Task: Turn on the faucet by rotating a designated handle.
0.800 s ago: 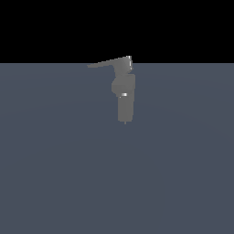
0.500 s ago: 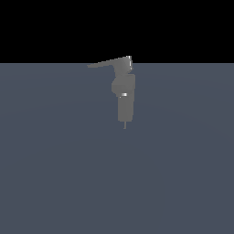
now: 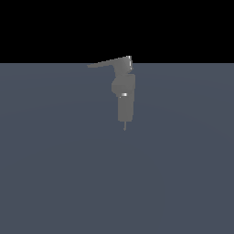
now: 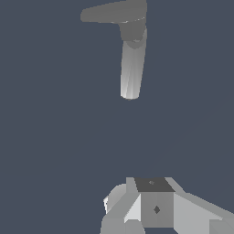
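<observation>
The faucet stands upright on the flat slate-grey desk, a matte grey boxy body with a small bright glint on its front and a thin pin tip at its foot; no vessel or holder of any kind shows near it. The handle is a thin tapered lever joined to the boxy head at the faucet's top, reaching out from that head toward the exterior view's left, roughly level. In the wrist view the faucet appears as a pale column with the handle as a dark flat bar across its far end; the pincer sits well apart from the faucet, touching nothing; only blocky grey and white parts show, cut off by the frame edge, so whether its fingers are apart or together cannot be told. The arm does not appear in the exterior view.
</observation>
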Controlling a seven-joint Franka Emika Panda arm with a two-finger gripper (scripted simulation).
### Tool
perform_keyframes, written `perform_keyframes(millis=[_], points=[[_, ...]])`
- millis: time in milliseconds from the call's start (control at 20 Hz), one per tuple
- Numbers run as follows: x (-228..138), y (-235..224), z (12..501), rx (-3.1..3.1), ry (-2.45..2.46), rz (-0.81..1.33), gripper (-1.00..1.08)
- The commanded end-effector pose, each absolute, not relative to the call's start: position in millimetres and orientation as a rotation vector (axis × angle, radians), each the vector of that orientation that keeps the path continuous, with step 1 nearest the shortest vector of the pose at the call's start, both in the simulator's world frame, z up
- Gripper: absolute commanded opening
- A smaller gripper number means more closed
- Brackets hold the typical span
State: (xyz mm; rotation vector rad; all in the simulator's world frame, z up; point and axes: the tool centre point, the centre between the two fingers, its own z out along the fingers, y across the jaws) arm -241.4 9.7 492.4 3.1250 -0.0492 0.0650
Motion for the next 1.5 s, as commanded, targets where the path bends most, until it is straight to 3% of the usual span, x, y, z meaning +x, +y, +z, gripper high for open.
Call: perform_keyframes(millis=[0, 650, 1450], points=[[-240.6, 9.9, 492.6, 3.126, -0.053, 0.065, -1.0], [-207.7, 13.0, 496.9, 3.164, -0.263, 0.023, -1.0], [-107.7, 19.7, 484.3, 3.116, -0.904, -0.137, -1.0]])
